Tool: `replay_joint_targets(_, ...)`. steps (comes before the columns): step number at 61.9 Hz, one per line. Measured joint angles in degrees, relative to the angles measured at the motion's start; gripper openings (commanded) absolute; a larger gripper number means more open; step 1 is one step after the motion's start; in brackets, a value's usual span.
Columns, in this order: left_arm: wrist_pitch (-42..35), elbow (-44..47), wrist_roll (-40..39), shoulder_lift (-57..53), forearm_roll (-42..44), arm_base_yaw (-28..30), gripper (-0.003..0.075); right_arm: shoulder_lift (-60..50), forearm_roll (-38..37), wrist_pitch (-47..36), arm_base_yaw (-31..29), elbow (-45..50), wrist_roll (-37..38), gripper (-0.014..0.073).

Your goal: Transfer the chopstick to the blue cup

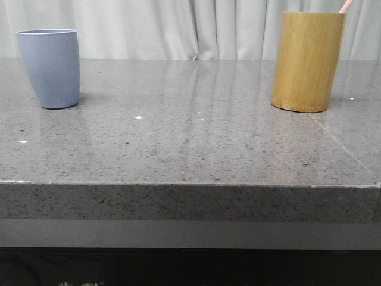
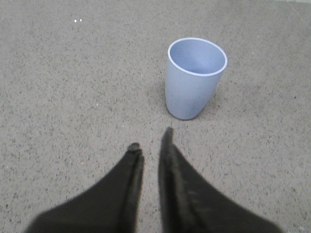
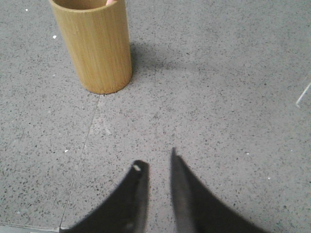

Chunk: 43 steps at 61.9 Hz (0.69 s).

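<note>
The blue cup stands upright and empty at the far left of the grey stone table. It also shows in the left wrist view, a short way beyond my left gripper. That gripper is empty, its jaws nearly together with a slim gap. A pink chopstick tip sticks out of the tall bamboo holder at the far right. In the right wrist view only a sliver of the chopstick shows in the holder. My right gripper is empty, jaws nearly together, and well short of the holder.
A pale curtain hangs behind the table. The table's front edge runs across the front view. A thin seam crosses the tabletop near the holder. Neither arm shows in the front view.
</note>
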Motion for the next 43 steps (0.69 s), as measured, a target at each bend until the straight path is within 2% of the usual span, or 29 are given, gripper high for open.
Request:
replay_joint_targets(5, -1.6, 0.0, 0.0, 0.0, -0.9, 0.0, 0.0498, 0.0, 0.0, 0.0, 0.0, 0.0, 0.0, 0.0554)
replay_joint_targets(8, -2.5, -0.1, 0.1, 0.1, -1.6, 0.0, 0.0532, 0.0, 0.0, 0.0, 0.0, 0.0, 0.0, 0.0577)
replay_joint_targets(23, -2.7, -5.0, 3.4, 6.3, -2.3, -1.4, 0.0534, 0.0, 0.0, 1.1, 0.2, 0.0, 0.0, 0.0559)
replay_joint_targets(43, 0.3, -19.2, 4.7, 23.9, 0.9, -6.4, 0.0534, 0.0, 0.0, 2.3, 3.1, -0.1, -1.4, 0.0559)
